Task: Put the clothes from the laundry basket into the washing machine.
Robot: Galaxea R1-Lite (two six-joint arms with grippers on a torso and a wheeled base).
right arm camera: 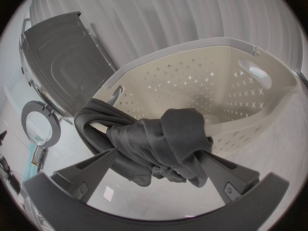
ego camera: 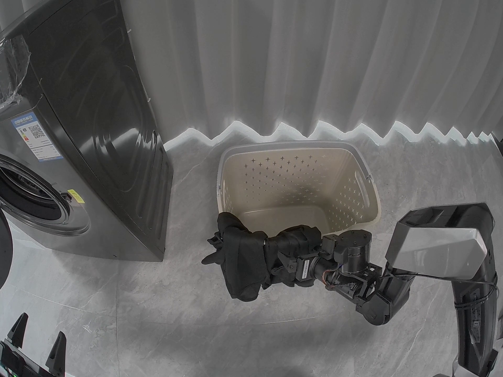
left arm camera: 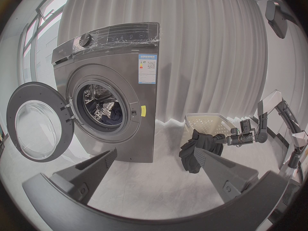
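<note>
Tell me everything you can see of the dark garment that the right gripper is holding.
The garment is black or dark grey, of a matte, finely meshed knit, bunched and twisted so its type cannot be told. The right gripper is shut on its middle. One fold looks draped over the near rim of the laundry basket, at the corner toward the washing machine; the rest hangs outside the basket, toward the floor.

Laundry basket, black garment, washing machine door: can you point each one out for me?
laundry basket (ego camera: 293,176): head view, on its perforated back wall.
black garment (ego camera: 243,260): head view, on the hanging fold.
washing machine door (left arm camera: 38,122): left wrist view, on the open door's round glass.
</note>
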